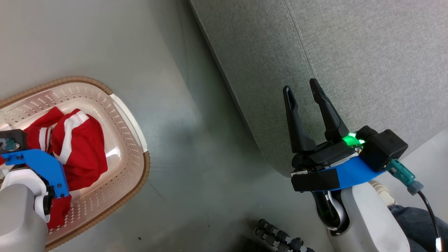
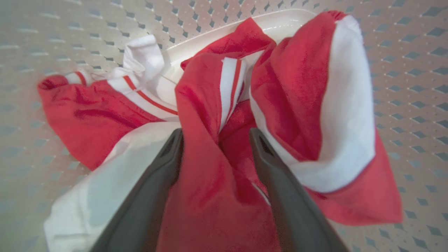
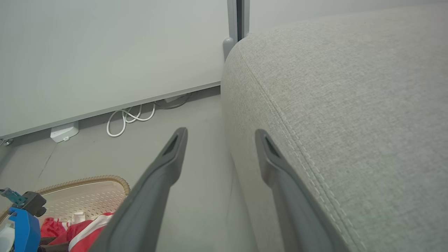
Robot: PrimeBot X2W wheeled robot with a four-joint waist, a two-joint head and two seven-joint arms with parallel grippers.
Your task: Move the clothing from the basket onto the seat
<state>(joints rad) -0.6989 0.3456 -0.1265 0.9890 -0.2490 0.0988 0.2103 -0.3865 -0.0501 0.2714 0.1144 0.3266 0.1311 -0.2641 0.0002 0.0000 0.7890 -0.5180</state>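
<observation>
The red clothing (image 1: 82, 150) with white stripes lies bunched in the perforated basket (image 1: 146, 164), which stands on the grey floor (image 1: 196, 140) a little apart from the grey seat (image 1: 350, 52). The left tool (image 2: 214, 134) is down in the basket, its 2 dark fingers spread wide with a raised fold of red fabric between them. The right tool (image 1: 300, 86) hangs over the seat's rounded edge, its 2 fingers likewise spread and holding nothing.

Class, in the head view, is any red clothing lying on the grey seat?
No, the clothing lies in the basket, apart from the seat.
</observation>
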